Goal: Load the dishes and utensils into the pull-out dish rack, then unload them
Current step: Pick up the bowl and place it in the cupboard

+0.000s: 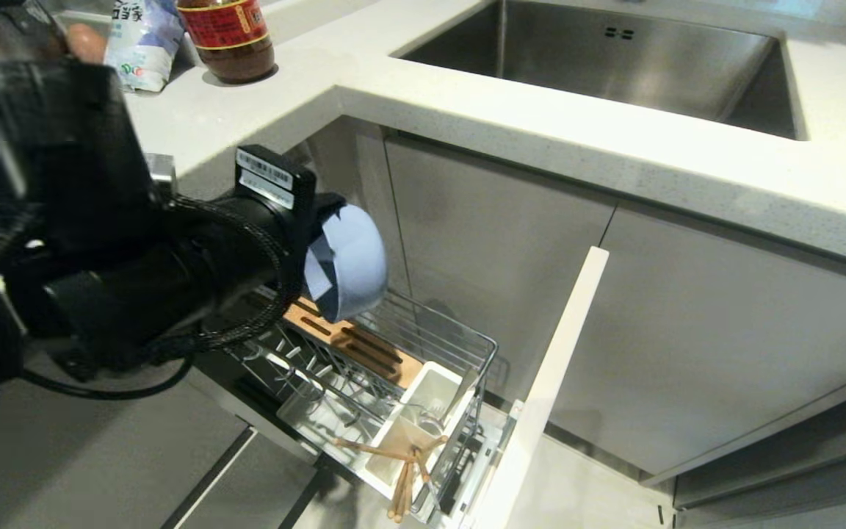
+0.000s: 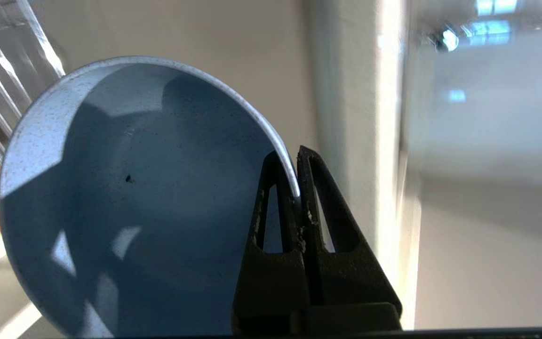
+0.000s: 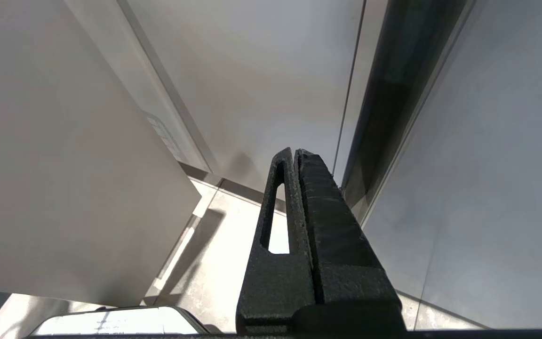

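The left pincer (image 2: 298, 188) gripped the bowl (image 1: 349, 261) by its rim above the rack (image 1: 393, 367), chopsticks (image 1: 401, 470) at six o'clock. Loading or unloading was unclear. The right pincer (image 3: 295, 155) was clenched, empty.

The left arm reaches in from the near left, its left gripper (image 2: 298, 174) pinched tight. The right gripper (image 3: 294, 155) hangs closed, pointing down.

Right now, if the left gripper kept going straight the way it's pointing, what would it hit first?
Probably the pale cabinet front beyond the left gripper, which is shut on the bowl's rim; depth is unclear.
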